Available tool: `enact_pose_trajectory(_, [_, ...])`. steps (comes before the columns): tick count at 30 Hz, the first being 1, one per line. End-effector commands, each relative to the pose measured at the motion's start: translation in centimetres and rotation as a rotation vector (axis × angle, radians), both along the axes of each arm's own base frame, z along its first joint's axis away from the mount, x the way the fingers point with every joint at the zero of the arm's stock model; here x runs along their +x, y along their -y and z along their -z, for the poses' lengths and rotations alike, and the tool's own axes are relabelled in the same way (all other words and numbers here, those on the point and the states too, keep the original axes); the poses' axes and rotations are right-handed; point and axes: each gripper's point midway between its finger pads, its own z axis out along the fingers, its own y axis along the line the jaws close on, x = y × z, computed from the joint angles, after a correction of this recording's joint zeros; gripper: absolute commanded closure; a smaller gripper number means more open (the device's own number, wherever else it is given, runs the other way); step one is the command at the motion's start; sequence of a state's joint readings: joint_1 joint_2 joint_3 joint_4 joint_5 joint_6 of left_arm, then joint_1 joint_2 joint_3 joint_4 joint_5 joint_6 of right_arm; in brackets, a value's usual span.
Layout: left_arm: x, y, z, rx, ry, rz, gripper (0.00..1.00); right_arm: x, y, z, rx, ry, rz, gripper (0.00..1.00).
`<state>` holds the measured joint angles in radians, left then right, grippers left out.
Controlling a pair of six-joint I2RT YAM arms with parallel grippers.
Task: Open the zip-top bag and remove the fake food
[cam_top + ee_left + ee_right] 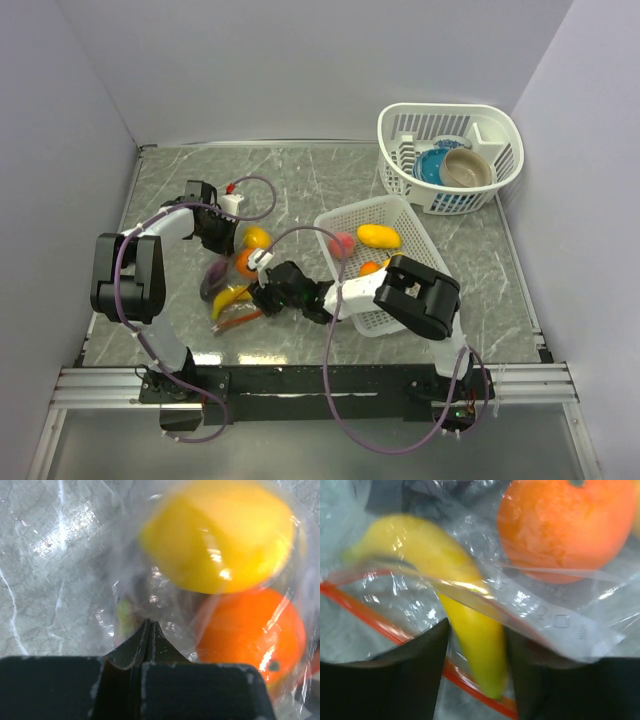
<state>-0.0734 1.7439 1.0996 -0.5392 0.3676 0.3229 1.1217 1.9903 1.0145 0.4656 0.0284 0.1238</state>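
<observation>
The zip-top bag [229, 272] lies at the left middle of the table, its red-orange zip strip [240, 320] toward the front. Inside it are a yellow lemon [257, 237], an orange [245, 261], a dark purple eggplant [213, 281] and a yellow banana [231, 297]. My left gripper [221, 240] is shut on the bag's film [165, 605] beside the lemon [220, 535] and the orange [250, 630]. My right gripper [477, 626] is at the bag's mouth, its fingers closing on either side of the banana [470, 615], with the zip strip [370, 611] beneath.
A white rectangular mesh basket [400, 215] to the right of the bag holds a red fruit [343, 243], a yellow one [378, 236] and an orange one [370, 268]. A round white basket [500, 135] at the back right holds a blue bowl and a tan bowl. Walls stand close on both sides.
</observation>
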Motion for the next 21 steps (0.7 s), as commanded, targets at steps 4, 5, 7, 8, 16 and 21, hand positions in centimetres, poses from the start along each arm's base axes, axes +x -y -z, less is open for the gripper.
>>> enact_pose_trajectory(4, [1.2, 0.2, -2.1, -0.015, 0.068, -0.017, 0.99, -2.5, 2.9, -3.8, -0.022, 0.011, 0.062, 0.87])
enact_pose_trajectory(5, [1.3, 0.2, -2.2, -0.018, 0.069, -0.023, 0.99, -2.4, 3.5, -4.4, -0.032, 0.032, 0.089, 0.88])
enact_pose_trajectory(7, [1.5, 0.2, -2.3, -0.020, 0.077, -0.032, 0.99, -2.6, 4.5, -6.6, -0.004, 0.055, 0.120, 0.93])
enact_pose_trajectory(8, [1.7, 0.2, -2.4, -0.017, 0.086, -0.038, 0.99, -2.5, 5.2, -7.1, -0.008, 0.062, 0.142, 0.95])
enact_pose_trajectory(16, [2.4, -0.6, -2.7, -0.007, 0.095, -0.076, 0.99, -3.1, 12.0, -10.5, 0.031, 0.057, 0.314, 1.00])
enact_pose_trajectory(21, [2.9, -0.4, -4.2, -0.022, 0.120, -0.080, 0.99, -2.8, 19.0, -9.6, -0.006, 0.043, 0.570, 1.00])
